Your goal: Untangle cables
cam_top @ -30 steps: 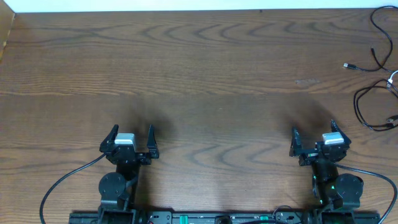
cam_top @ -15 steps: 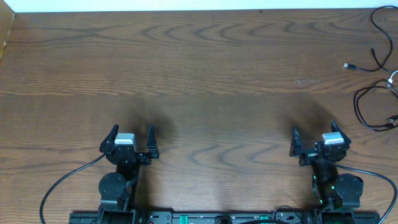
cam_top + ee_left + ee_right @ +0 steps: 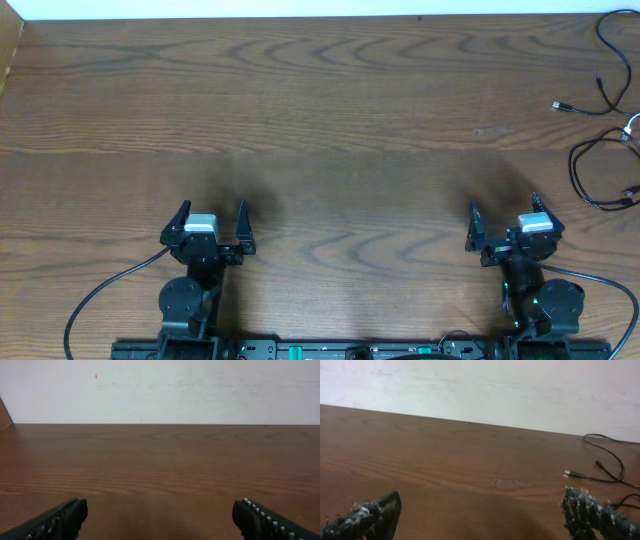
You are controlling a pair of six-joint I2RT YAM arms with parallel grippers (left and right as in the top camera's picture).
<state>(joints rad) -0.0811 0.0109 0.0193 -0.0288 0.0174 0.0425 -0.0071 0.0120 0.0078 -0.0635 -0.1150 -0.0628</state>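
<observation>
Two grippers, left (image 3: 211, 216) and right (image 3: 503, 216), fingers spread wide, grasping nothing. Cables (image 3: 574, 165) loose at table's (image 3: 320, 100) 2 o'clock edge, well apart from both.

The cables (image 3: 573, 160) lie on the table (image 3: 320, 120), at its far right corner. The left gripper (image 3: 213, 207) and the right gripper (image 3: 503, 205) stand near its front edge, one toward each side.

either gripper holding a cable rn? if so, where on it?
Nothing is held. The left gripper and right gripper are both open and empty near their bases. The cables lie apart from them at the far right of the table.
</observation>
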